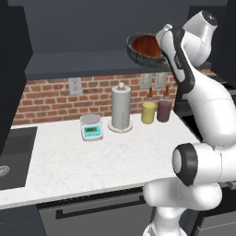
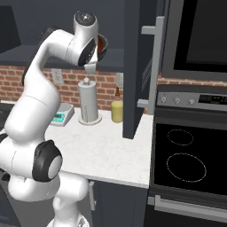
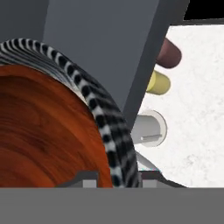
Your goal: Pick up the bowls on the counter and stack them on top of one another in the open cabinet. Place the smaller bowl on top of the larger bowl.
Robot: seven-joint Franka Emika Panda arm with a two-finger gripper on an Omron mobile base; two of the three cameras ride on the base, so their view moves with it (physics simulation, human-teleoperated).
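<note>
Up at the open cabinet [image 1: 83,64] the two bowls are already nested: the smaller bowl [image 1: 145,44], glossy reddish-brown, sits inside the larger bowl [image 1: 136,56], whose ribbed dark rim rings it all round. Both are tilted above the shelf floor near its right end, and the gripper [image 1: 162,42] is right up against their right side. In the hand view the brown inside of the smaller bowl [image 3: 43,135] spreads just above and to the left of the fingertips, with the striped rim of the larger bowl [image 3: 103,113] running down between them. The tips themselves are barely in sight at the bottom edge, so I cannot tell whether the fingers, set apart on either side of the rim, are pinching it.

From where I stand, the smaller bowl looks like wood and the larger one like hard ware: stiff, no give, likely to chip if knocked against the shelf or each other. The brown one looks light and slick, so a grip on its thin rim, one finger inside and one outside, seems the only sound hold, and it could slide if tilted. The grey one looks heavier and deeper; its ribs should give the pads some bite at the wall below the rim.

Far below the fingers, on the counter [image 1: 115,152], stand a paper towel holder [image 1: 121,108], a small scale [image 1: 91,127] and two bottles, well apart from the bowls
</note>
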